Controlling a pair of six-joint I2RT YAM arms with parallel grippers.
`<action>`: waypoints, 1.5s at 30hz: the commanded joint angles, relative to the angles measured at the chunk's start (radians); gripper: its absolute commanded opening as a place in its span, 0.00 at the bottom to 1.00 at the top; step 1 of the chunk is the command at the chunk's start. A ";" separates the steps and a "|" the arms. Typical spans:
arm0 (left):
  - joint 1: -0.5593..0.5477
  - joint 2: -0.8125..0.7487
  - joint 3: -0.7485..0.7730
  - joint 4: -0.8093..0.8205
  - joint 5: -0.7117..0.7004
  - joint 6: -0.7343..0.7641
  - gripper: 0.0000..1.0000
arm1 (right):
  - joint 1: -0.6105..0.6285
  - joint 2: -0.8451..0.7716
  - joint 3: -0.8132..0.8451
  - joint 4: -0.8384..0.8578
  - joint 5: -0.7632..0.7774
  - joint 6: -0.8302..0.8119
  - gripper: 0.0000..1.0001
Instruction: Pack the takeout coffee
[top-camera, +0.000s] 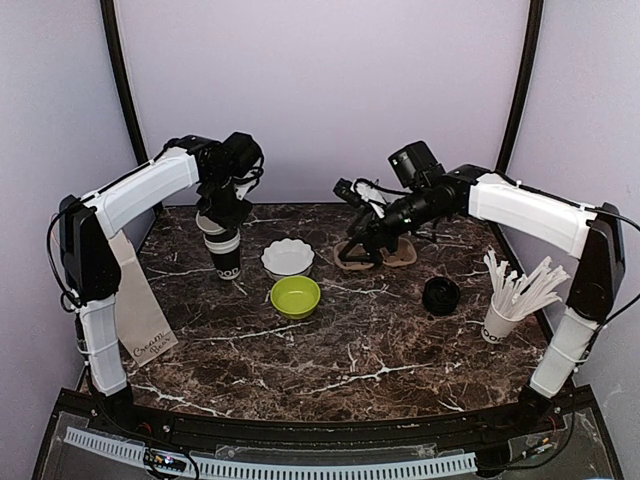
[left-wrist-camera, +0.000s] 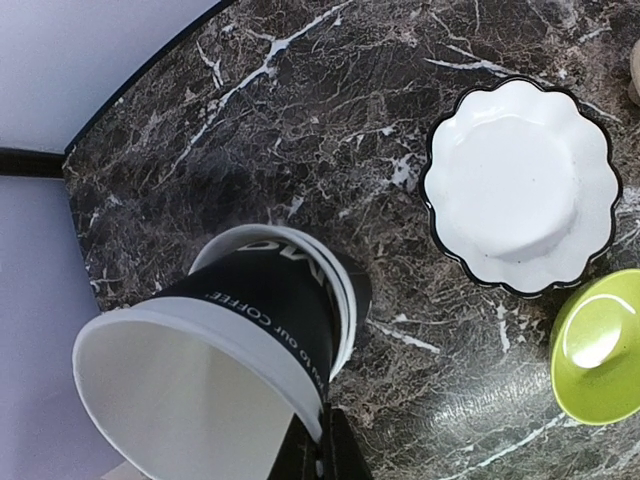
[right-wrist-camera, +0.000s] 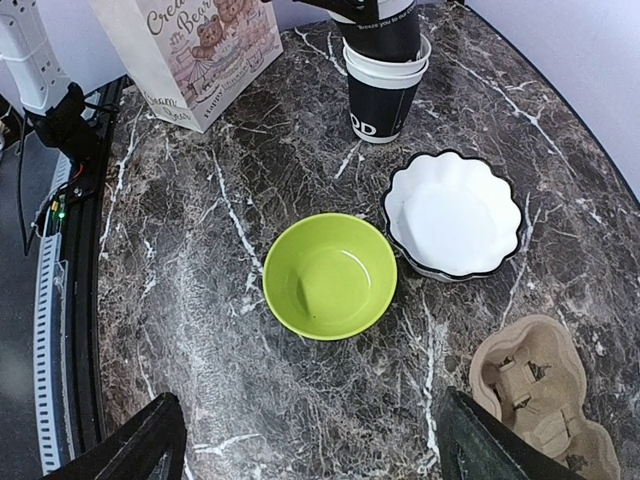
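No lidded black cup shows in any view. A loose black plastic lid (top-camera: 441, 295) lies on the table at the right. My left gripper (top-camera: 222, 215) is shut on the white rim of a lidless black cup (left-wrist-camera: 255, 315) with white lettering. That cup sits tilted in the top of a stack of black cups (top-camera: 227, 258), also seen in the right wrist view (right-wrist-camera: 385, 80). In the left wrist view the left gripper (left-wrist-camera: 322, 455) pinches the rim at the bottom edge. My right gripper (top-camera: 362, 243) is open and empty, hovering over the table (right-wrist-camera: 312, 440) beside a brown cup carrier (right-wrist-camera: 535, 385).
A printed paper bag (top-camera: 140, 300) stands at the left edge. A white scalloped dish (top-camera: 288, 258) and a green bowl (top-camera: 296, 296) sit mid-table. The cup carrier (top-camera: 377, 254) lies at the back. A white cup of white sticks (top-camera: 505, 312) stands at the right.
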 joint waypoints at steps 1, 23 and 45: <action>0.014 0.037 0.056 0.009 -0.038 0.045 0.00 | 0.007 -0.041 -0.019 0.026 0.025 -0.007 0.87; -0.004 -0.041 0.191 -0.016 -0.110 0.050 0.00 | 0.006 -0.104 -0.026 -0.045 0.080 -0.056 0.87; -0.706 -0.299 -0.215 0.054 0.219 0.251 0.00 | -0.142 -0.239 -0.107 -0.265 0.461 -0.116 0.70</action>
